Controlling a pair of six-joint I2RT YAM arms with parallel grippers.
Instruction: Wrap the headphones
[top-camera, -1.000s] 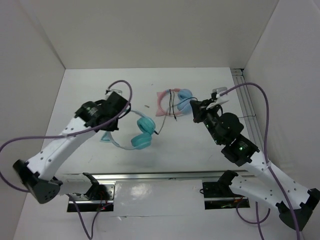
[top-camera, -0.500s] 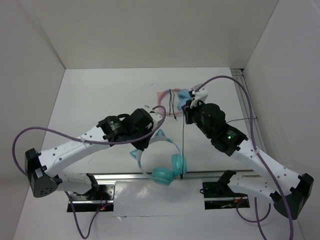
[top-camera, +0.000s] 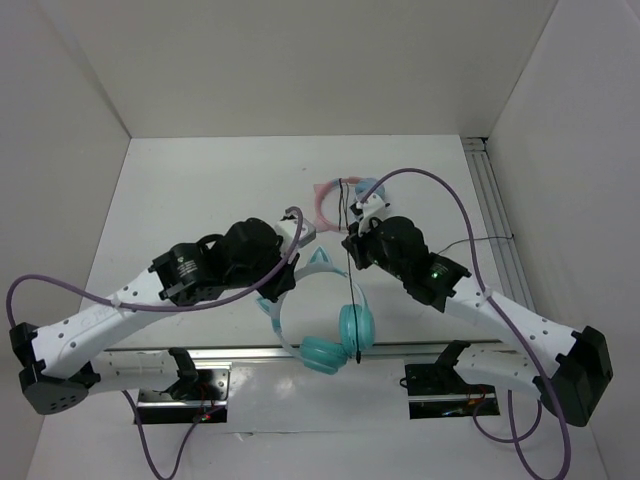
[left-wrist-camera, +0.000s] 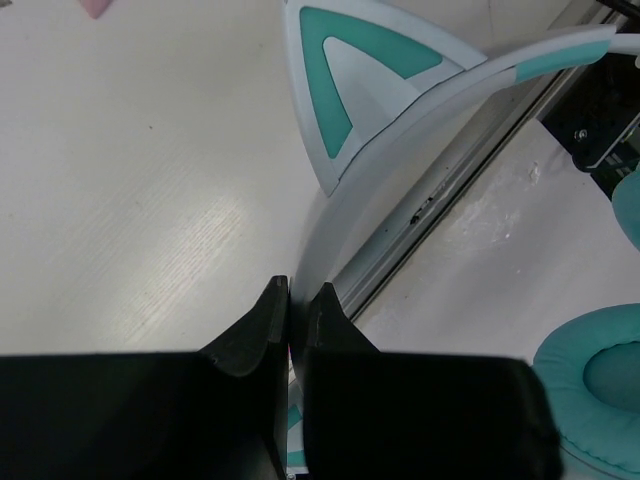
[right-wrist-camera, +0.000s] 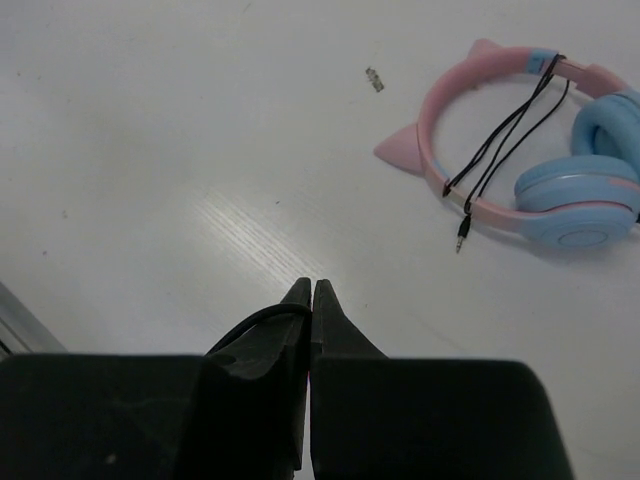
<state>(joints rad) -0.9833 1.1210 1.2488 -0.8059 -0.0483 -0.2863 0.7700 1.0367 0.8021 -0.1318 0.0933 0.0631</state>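
Note:
The headphones (top-camera: 345, 322) hang off the table with their teal ear cups low, near the front rail. My left gripper (top-camera: 283, 280) is shut on the pale headband, just below a cat ear (top-camera: 318, 262). In the left wrist view the headband (left-wrist-camera: 400, 170) runs up from between the pinched jaws of the left gripper (left-wrist-camera: 297, 295), with one teal ear cup (left-wrist-camera: 595, 385) at the lower right. My right gripper (top-camera: 349, 243) is shut on the thin black cord (top-camera: 352, 300), which runs taut down to the ear cups. In the right wrist view the cord (right-wrist-camera: 255, 322) loops out beside the shut right gripper (right-wrist-camera: 311, 287).
A pink-banded pair with light blue cups (top-camera: 345, 200) lies at the back middle, its own cord wound over the band (right-wrist-camera: 585, 190). A small scrap (right-wrist-camera: 374, 79) lies near it. A metal rail (top-camera: 250, 352) runs along the near edge; another rail (top-camera: 495, 200) runs along the right side.
My left arm has lifted the headphones from the left-middle of the table to the near middle. My right gripper has moved left and nearer, and the cord is now stretched.

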